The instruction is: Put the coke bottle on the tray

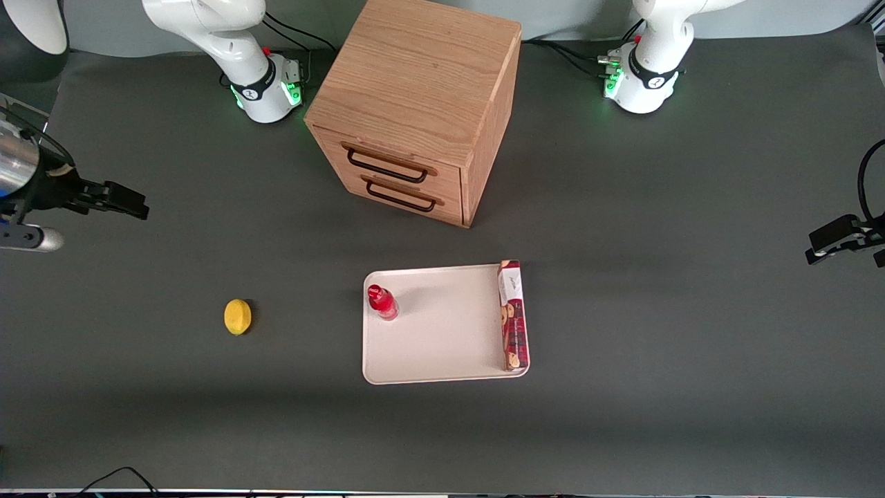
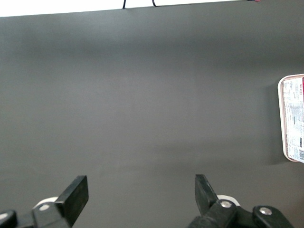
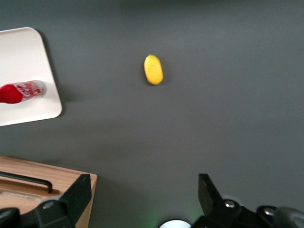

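Small glossy red coke bottle (image 1: 382, 303) stands upright on the large cream-white rectangular tray (image 1: 442, 360), near its corner toward the working arm. Right gripper (image 1: 128, 200) hangs well apart at that tabletop end, fingers released, holding nothing. Placement looks done.

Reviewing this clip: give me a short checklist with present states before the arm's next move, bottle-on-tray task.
1. Coke bottle on the tray: ok, it stands upright near one corner.
2. Bottle free of the gripper: ok, the gripper is far off at the working arm's end of the table.
3. Gripper fingers open and empty: ok, seen in the wrist view.
4. Cookie box on the tray, apart from the bottle: ok.
5. Lemon on the table, off the tray: ok.
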